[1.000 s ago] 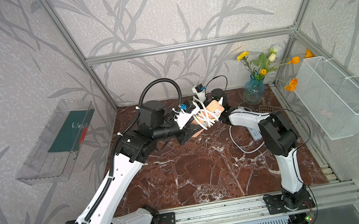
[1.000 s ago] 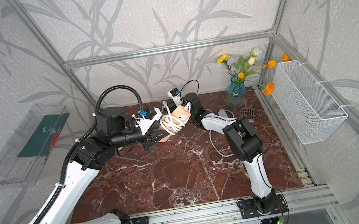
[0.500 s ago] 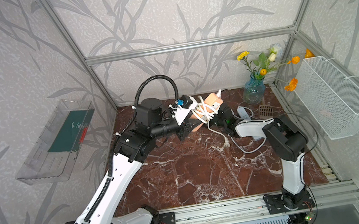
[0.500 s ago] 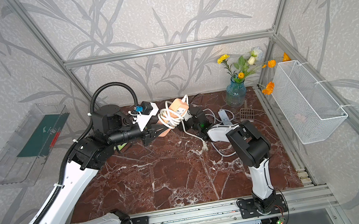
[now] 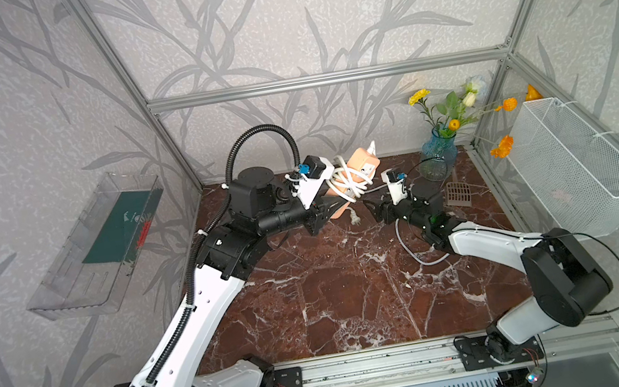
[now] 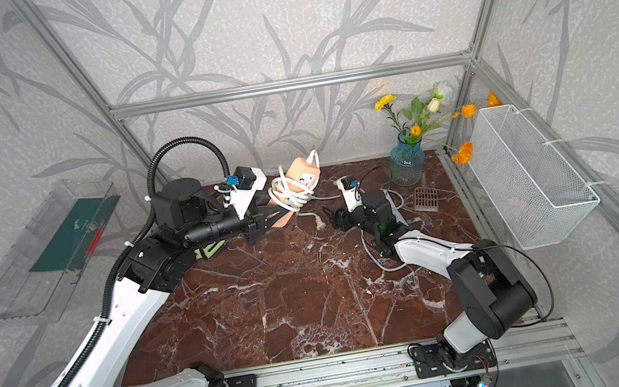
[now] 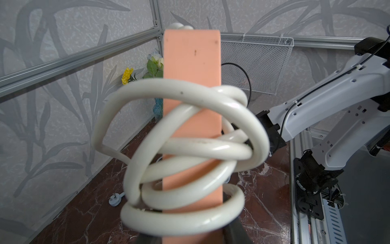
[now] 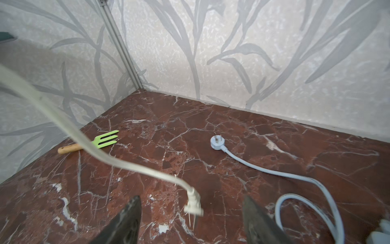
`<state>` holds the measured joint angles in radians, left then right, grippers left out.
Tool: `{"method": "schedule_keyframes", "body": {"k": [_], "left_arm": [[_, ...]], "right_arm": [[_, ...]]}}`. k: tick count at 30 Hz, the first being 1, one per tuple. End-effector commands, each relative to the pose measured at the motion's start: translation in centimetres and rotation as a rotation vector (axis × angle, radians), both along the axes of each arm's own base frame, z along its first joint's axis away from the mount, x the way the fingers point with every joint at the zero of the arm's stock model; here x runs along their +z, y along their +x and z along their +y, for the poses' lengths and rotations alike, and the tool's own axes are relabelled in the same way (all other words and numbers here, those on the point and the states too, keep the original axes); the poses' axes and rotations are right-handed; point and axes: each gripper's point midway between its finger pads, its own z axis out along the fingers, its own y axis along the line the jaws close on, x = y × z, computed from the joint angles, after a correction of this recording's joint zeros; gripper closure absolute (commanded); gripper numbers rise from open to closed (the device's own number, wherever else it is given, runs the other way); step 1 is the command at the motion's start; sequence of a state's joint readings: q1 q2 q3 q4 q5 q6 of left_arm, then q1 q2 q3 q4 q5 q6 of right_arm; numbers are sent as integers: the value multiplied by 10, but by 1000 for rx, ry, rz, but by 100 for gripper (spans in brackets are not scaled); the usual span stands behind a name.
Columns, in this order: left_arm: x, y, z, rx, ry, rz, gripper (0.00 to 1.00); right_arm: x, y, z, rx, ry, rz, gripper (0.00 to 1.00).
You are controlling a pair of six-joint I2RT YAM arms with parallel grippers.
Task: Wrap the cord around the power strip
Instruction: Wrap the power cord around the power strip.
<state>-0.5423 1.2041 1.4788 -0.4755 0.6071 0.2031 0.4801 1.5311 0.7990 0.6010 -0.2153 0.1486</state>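
— Power strip [image 5: 362, 161], peach rectangular plastic: position in both top views?
— Raised off the red-brown marble counter [image 5: 336, 291], near the back wall, tilted. The left gripper [image 5: 329, 210] has its jaws clamped on the lower end of the power strip [image 6: 297, 168]. The thick white cord [image 5: 349, 185] lies in loose loops around the body. Its white plug [image 5: 354, 219] hangs below. The right gripper [image 5: 373, 212] sits just beside the plug, jaws apart.
— Left wrist view?
— The cord [image 7: 190, 147] crosses the plain back of the power strip [image 7: 192, 63] in several slack turns.
— Right wrist view?
— Jaws wide, gripping nothing. The plug [image 8: 193, 206], blurred, dangles between them. Contact with the counter cannot be told. A pale grey cable [image 8: 263, 169] with a round plug and a green garden fork [image 8: 101, 140] with a wooden handle lie on the counter.
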Motion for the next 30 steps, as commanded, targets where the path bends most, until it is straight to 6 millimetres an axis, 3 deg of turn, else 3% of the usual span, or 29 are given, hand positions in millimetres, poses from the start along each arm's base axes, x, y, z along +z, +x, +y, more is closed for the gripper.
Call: {"method": "schedule_keyframes", "body": {"k": [1,9,14,18,22,24,28,30], "left_arm": [[46,-2,1,-3,-92,-120,100],[51,3,4,34,-98,-128,100],[47,3,7,49,-83,-129,100],[47,5,5,46,-89,-126,100],[48,4,7,56,-85,-134,100],[47,4,8,62,-82,-134,100],[47,5,7,60,-93,-132,100],[48,5,6,58,-99,-129,100]], "right_arm": [[30,-12,36,101,76,-171,26],[34,1,95,113,189,-226,26],[31,-12,113,148,225,-212,26],[24,-9,111,121,209,-193,26],[8,-5,70,6,144,-149,28],[5,-19,53,19,119,-130,28],[6,-51,64,106,44,-118,26],[6,-54,71,105,42,-116,25]]}}
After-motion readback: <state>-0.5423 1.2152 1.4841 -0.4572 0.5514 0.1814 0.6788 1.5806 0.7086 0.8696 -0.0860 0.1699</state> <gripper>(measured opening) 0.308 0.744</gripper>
